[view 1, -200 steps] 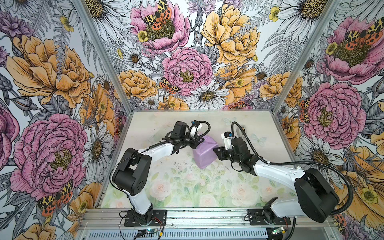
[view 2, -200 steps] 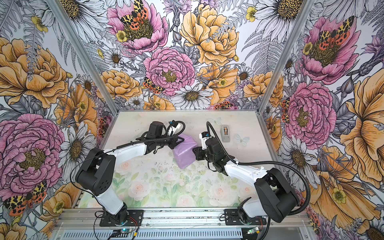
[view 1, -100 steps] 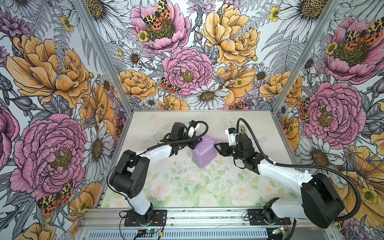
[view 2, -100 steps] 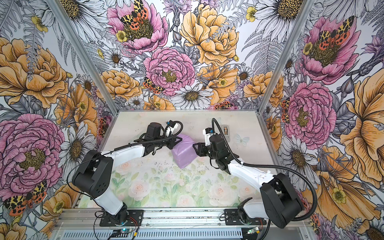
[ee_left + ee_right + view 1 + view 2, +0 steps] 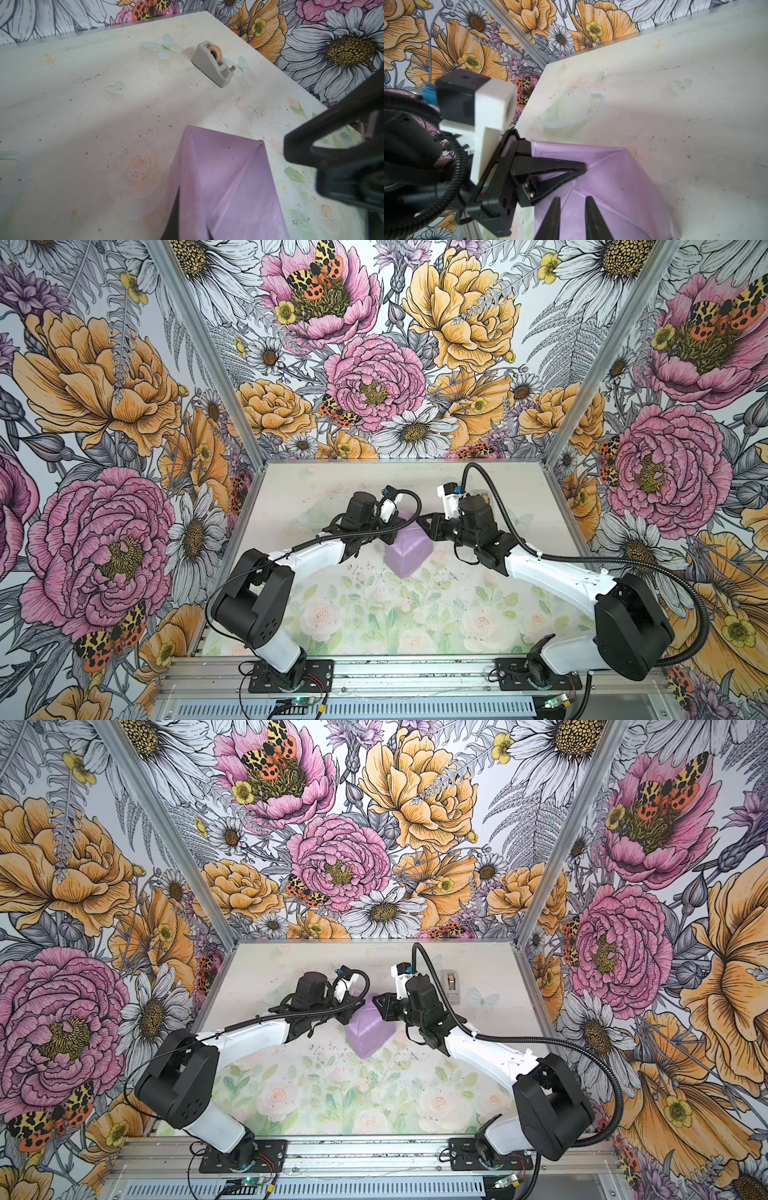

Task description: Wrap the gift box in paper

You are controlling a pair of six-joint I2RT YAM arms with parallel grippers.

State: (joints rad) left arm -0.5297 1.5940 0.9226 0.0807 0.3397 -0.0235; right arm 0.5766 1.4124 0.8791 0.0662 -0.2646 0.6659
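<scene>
Two robot arms meet over a small parcel at the centre of both top views. In the last second my right gripper [image 5: 572, 199] has slid from the parcel's right flank to its far corner, toward the upper middle of the frame. Its jaws now stand a narrow gap apart over a crease, and I cannot tell whether they nip any of it. My left gripper [image 5: 581, 167] has stayed put, jaws together, pinching a fold of the lilac paper [image 5: 409, 549] between them. The parcel has kept its place on the table [image 5: 291, 497]. The gift box is wholly hidden under the paper, so I judge the main wrap done and this end flap being shaped, with taping still ahead. Count: one sheet of paper, one box presumably beneath it, one grey tape dispenser [image 5: 451, 986] at the table's upper right, two grippers.
</scene>
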